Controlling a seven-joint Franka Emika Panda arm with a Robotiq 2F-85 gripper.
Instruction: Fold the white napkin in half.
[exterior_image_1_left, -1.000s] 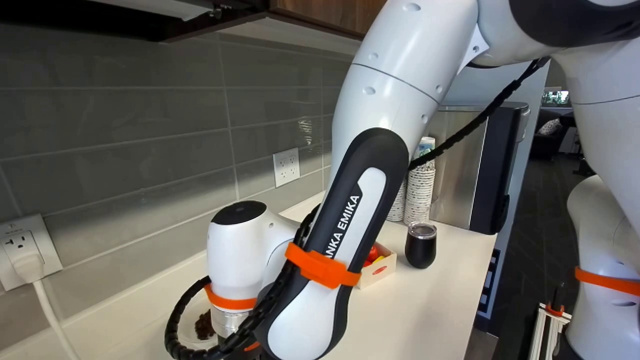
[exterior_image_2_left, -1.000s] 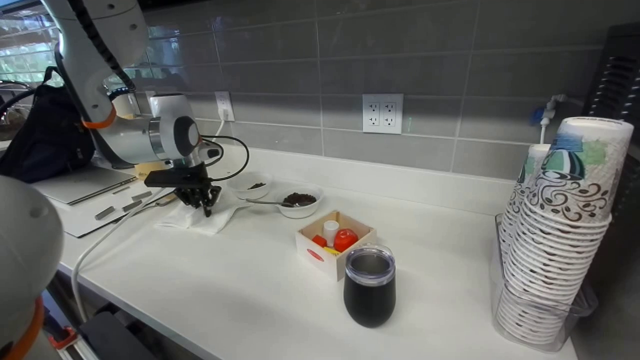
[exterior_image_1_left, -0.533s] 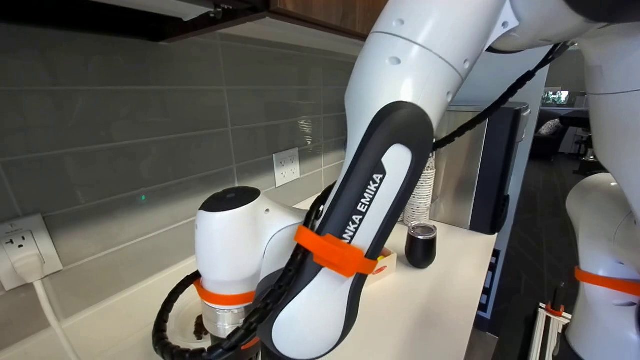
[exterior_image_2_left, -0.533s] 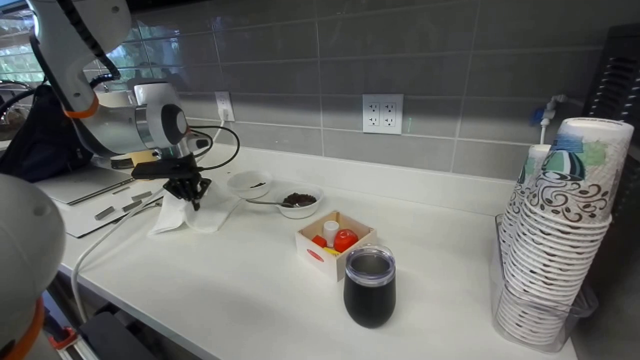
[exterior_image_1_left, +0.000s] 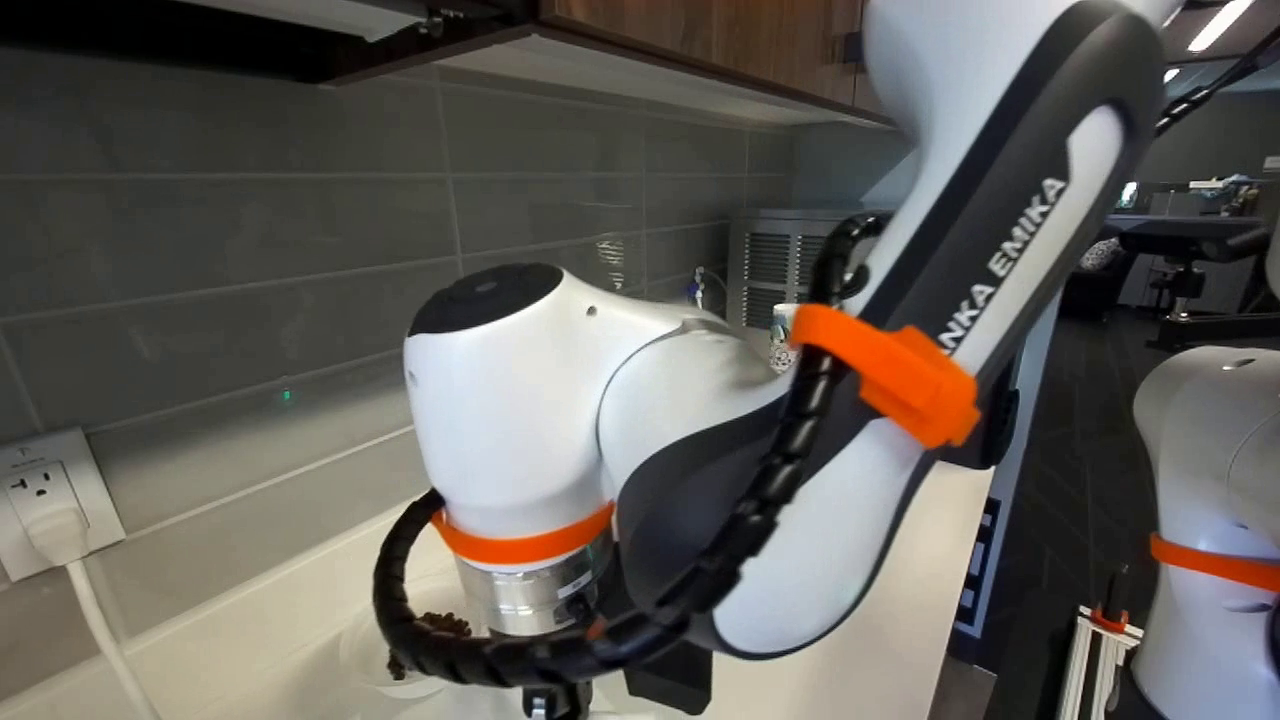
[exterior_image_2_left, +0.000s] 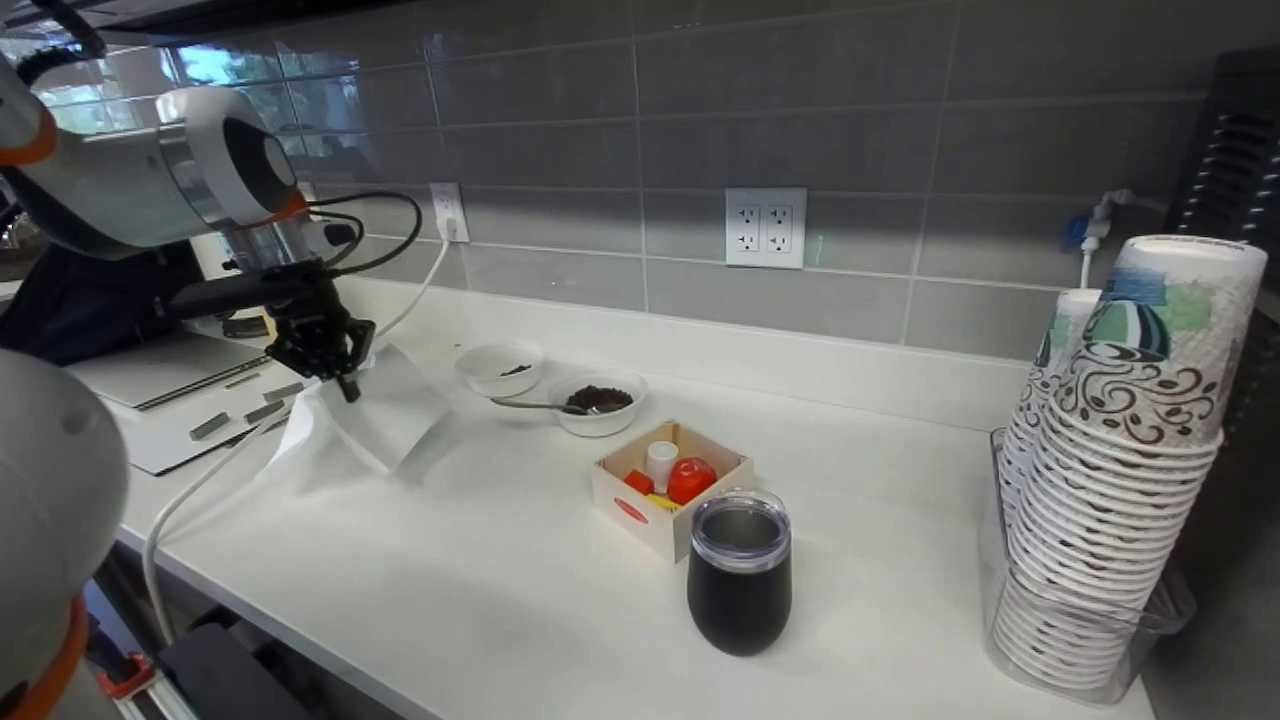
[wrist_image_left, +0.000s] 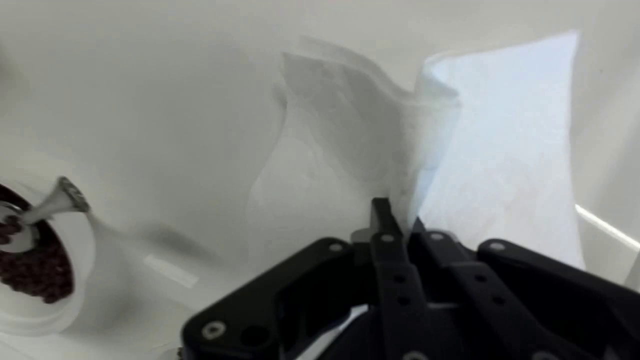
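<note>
The white napkin (exterior_image_2_left: 390, 410) is partly raised off the white counter in an exterior view, with its lower edges hanging down to or near the surface. My gripper (exterior_image_2_left: 348, 385) is shut on its upper part. In the wrist view, the gripper (wrist_image_left: 404, 217) pinches a ridge of the napkin (wrist_image_left: 510, 150) between its fingertips. One half spreads bright to the right of the ridge and a shaded half falls to the left. In an exterior view the arm hides most of the gripper (exterior_image_1_left: 556, 700), and I cannot make out the napkin there.
Two white bowls stand near the wall, one with dark bits (exterior_image_2_left: 488, 380), one with dark contents (exterior_image_2_left: 590, 428) and a spoon (exterior_image_2_left: 530, 404). A wooden box (exterior_image_2_left: 640, 520), black tumbler (exterior_image_2_left: 738, 600) and cup stack (exterior_image_2_left: 1090, 540) stand further right. A white cable (exterior_image_2_left: 190, 500) crosses the counter's left.
My gripper has moved up and, in an exterior view, to the left. The napkin has risen with it from lying bunched on the counter to hanging from the fingers.
</note>
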